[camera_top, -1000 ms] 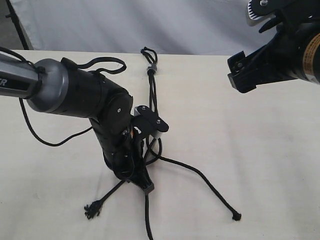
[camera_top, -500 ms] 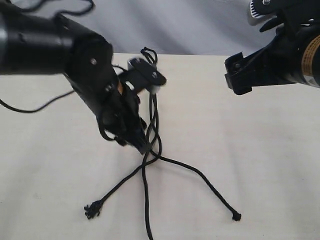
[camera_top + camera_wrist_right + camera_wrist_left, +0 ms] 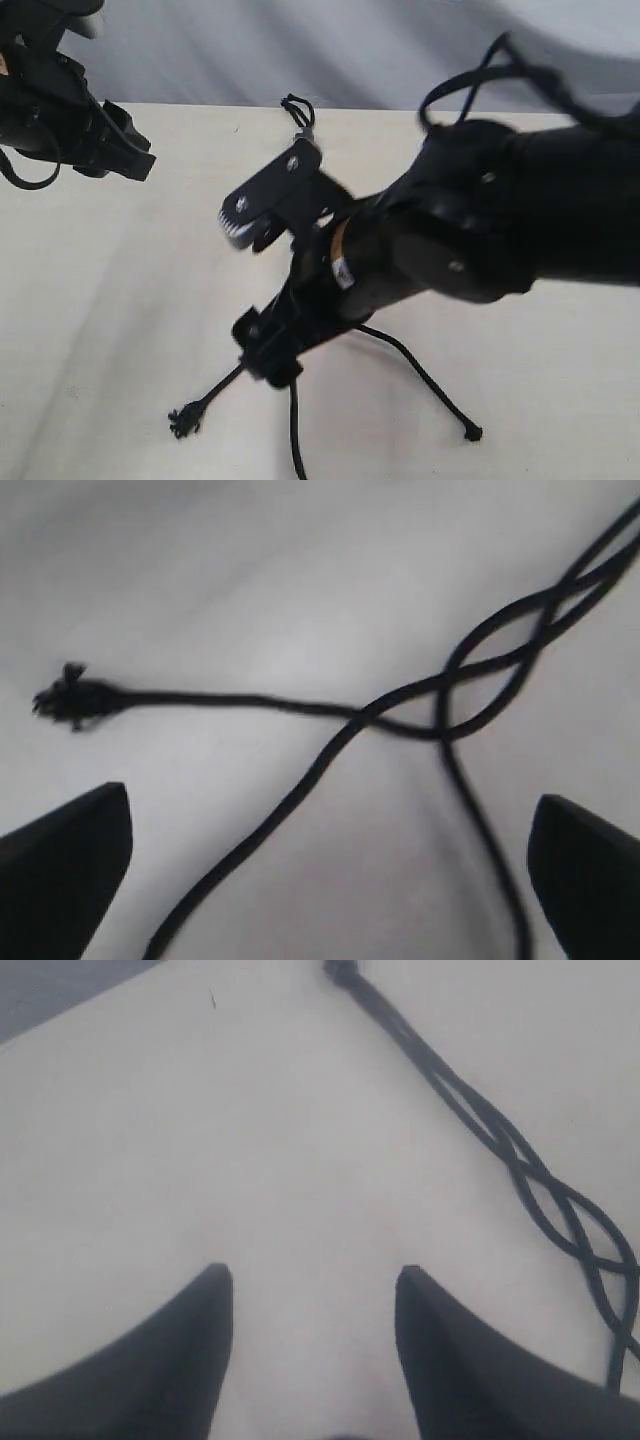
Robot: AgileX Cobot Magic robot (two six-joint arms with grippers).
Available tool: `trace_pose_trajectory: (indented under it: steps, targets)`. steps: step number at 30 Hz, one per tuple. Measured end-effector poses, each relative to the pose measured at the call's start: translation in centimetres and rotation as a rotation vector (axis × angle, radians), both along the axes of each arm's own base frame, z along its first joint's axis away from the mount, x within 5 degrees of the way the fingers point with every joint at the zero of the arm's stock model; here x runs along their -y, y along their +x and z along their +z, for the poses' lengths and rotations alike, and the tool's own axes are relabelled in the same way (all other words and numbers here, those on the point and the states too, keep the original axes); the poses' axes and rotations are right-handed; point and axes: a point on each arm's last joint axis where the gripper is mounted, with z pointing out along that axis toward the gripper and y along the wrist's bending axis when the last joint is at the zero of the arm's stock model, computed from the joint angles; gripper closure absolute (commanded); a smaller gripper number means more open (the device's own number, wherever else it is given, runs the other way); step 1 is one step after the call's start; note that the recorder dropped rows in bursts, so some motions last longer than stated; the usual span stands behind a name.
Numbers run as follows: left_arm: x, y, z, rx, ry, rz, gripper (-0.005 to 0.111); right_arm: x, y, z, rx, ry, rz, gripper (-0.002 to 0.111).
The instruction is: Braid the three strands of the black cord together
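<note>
The black cord lies on the pale table, its short loop [image 3: 296,106] at the far end. The three strands fan out near the front: one ends in a frayed tip [image 3: 183,420], the middle strand [image 3: 294,440] runs off the front edge, and the third ends in a knot [image 3: 472,433]. My right gripper [image 3: 268,352] reaches across the middle and hovers open over the crossed strands [image 3: 440,725], touching none; a frayed tip [image 3: 70,698] lies beyond it. My left gripper [image 3: 132,163] is open and empty at the far left, with the twisted cord [image 3: 500,1135] off to one side.
The right arm's bulky forearm [image 3: 480,220] and its looping black cable [image 3: 470,85] cover the cord's middle. A grey backdrop [image 3: 350,50] rises behind the table's far edge.
The left arm has lifted off the strands and pulled back to the far left. The right arm has swung in from the far right, over the cord's crossing.
</note>
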Motion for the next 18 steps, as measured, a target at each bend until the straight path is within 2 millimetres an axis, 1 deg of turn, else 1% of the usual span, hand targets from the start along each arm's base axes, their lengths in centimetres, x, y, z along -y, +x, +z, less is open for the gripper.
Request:
trace_pose_trajectory:
  steps: [1, 3, 5, 7, 9, 10, 12, 13, 15, 16, 18]
  targets:
    - [0.0, -0.1, 0.2, 0.008, -0.002, 0.0, 0.058, -0.9, -0.6, -1.2, -0.053, -0.025, 0.015, 0.004]
    - [0.0, -0.2, 0.2, 0.007, 0.002, -0.003, 0.058, -1.9, -1.5, -3.5, -0.145, -0.064, 0.019, 0.004]
    - [0.0, -0.2, 0.2, 0.003, 0.005, -0.005, 0.058, -2.7, -2.1, -5.3, -0.192, -0.1, 0.034, 0.004]
    - [-0.1, -0.2, 0.2, 0.001, 0.007, -0.007, 0.058, -2.9, -2.1, -6.7, -0.225, -0.13, 0.031, 0.004]
    - [-0.1, -0.2, 0.2, 0.0, 0.007, -0.007, 0.058, -3.0, -2.1, -8.1, -0.253, -0.162, 0.028, 0.012]
    - [-0.1, -0.2, 0.2, 0.0, 0.007, -0.007, 0.058, -3.0, -2.1, -8.4, -0.26, -0.17, 0.027, 0.02]
    - [-0.1, -0.2, 0.2, 0.0, 0.007, -0.007, 0.058, -3.0, -2.1, -9.0, -0.273, -0.179, 0.023, 0.043]
    - [-0.1, -0.2, 0.2, 0.0, 0.007, -0.007, 0.058, -3.1, -2.1, -8.9, -0.273, -0.176, 0.022, 0.06]
    - [-0.1, -0.2, 0.2, 0.0, 0.007, -0.007, 0.058, -3.1, -2.1, -9.0, -0.273, -0.177, 0.025, 0.098]
    - [-0.1, -0.2, 0.2, 0.0, 0.008, -0.008, 0.058, -3.2, -2.1, -9.0, -0.273, -0.178, 0.025, 0.108]
    - [-0.1, -0.2, 0.2, 0.0, 0.008, -0.008, 0.058, -3.2, -2.1, -9.0, -0.283, -0.167, 0.013, 0.108]
